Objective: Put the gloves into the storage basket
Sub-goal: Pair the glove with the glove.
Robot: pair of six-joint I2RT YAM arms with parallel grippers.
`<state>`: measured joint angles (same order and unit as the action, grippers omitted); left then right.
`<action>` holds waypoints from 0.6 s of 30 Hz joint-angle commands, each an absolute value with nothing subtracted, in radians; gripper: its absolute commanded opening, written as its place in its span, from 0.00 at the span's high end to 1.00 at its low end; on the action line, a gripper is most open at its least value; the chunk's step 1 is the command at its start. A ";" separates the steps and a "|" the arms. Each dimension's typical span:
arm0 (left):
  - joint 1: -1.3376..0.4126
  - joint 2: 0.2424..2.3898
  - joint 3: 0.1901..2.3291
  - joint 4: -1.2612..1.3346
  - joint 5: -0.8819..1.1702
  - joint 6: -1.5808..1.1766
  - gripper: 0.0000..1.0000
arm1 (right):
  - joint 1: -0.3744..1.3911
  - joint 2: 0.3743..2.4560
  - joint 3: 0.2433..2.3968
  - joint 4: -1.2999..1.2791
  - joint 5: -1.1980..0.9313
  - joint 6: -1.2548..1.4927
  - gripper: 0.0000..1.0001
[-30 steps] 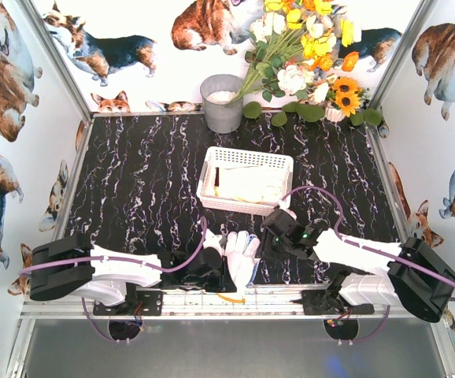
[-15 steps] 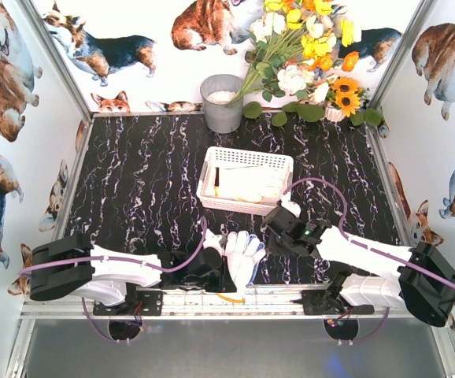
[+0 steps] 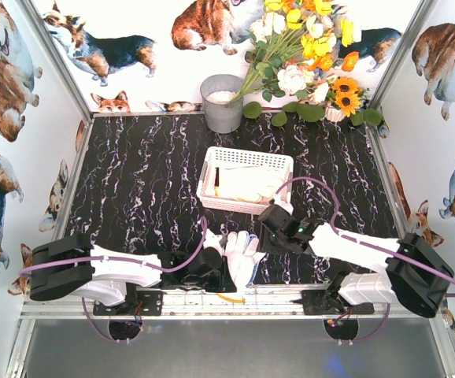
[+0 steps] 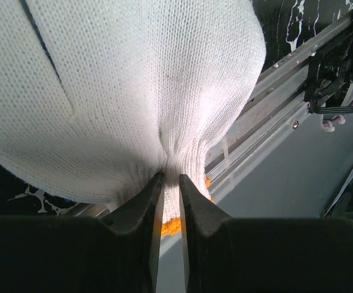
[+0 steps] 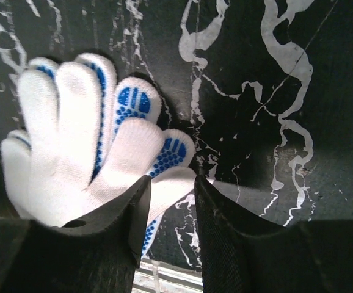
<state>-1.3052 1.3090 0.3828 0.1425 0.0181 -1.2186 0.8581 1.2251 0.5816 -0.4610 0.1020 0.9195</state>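
Note:
A bunch of cream-white gloves (image 3: 242, 253) with blue dots lies at the table's near edge, fingers pointing away. My left gripper (image 3: 220, 272) is shut on the glove (image 4: 134, 91) just above its orange cuff (image 4: 170, 227), with the fingers (image 4: 141, 201) pinching the knit. My right gripper (image 3: 264, 228) hovers at the glove's fingertips, open. In the right wrist view one finger of the dotted glove (image 5: 91, 140) lies between the parted jaws of that gripper (image 5: 171, 182). The white storage basket (image 3: 247, 155) stands mid-table and holds more gloves (image 3: 247, 185).
A grey metal bucket (image 3: 222, 102) and a bouquet of flowers (image 3: 306, 55) stand at the back wall. The aluminium rail (image 4: 274, 122) of the near table edge runs right under the held cuff. Corgi-print walls close the sides.
My right gripper has shifted slightly left, closer to the glove's fingertips. The left arm and the held glove have not moved.

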 commanded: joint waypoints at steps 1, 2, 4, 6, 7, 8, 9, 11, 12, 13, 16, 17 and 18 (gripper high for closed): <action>-1.316 1.325 0.383 0.066 0.011 -1.196 0.88 | 0.862 1.271 0.612 -0.426 0.103 0.913 0.62; -1.316 1.325 0.383 0.066 0.009 -1.196 0.88 | 0.863 1.277 0.614 -0.433 0.102 0.911 0.63; -1.315 1.324 0.381 0.068 0.008 -1.197 0.88 | 0.864 1.284 0.614 -0.443 0.108 0.910 0.64; -1.315 1.324 0.380 0.068 0.008 -1.197 0.88 | 0.864 1.283 0.613 -0.448 0.114 0.911 0.71; -1.315 1.322 0.379 0.067 0.007 -1.197 0.88 | 0.864 1.282 0.612 -0.449 0.117 0.911 0.74; -1.316 1.322 0.380 0.067 0.007 -1.197 0.89 | 0.864 1.280 0.612 -0.449 0.118 0.913 0.77; -1.317 1.321 0.378 0.068 0.006 -1.199 0.89 | 0.864 1.279 0.613 -0.449 0.118 0.913 0.80; -1.317 1.320 0.377 0.070 0.006 -1.200 0.89 | 0.864 1.276 0.621 -0.452 0.120 0.912 0.86; -1.318 1.320 0.375 0.071 0.005 -1.201 0.89 | 0.864 1.276 0.627 -0.458 0.123 0.909 0.90; -1.320 1.321 0.374 0.071 0.005 -1.202 0.89 | 0.864 1.274 0.636 -0.464 0.126 0.906 0.93; -1.321 1.321 0.374 0.071 0.004 -1.203 0.89 | 0.864 1.265 0.654 -0.480 0.130 0.897 0.95; -1.322 1.320 0.375 0.071 0.003 -1.202 0.89 | 0.863 1.261 0.663 -0.490 0.135 0.894 0.95; -1.321 1.321 0.374 0.072 0.003 -1.203 0.89 | 0.864 1.256 0.670 -0.501 0.139 0.890 0.95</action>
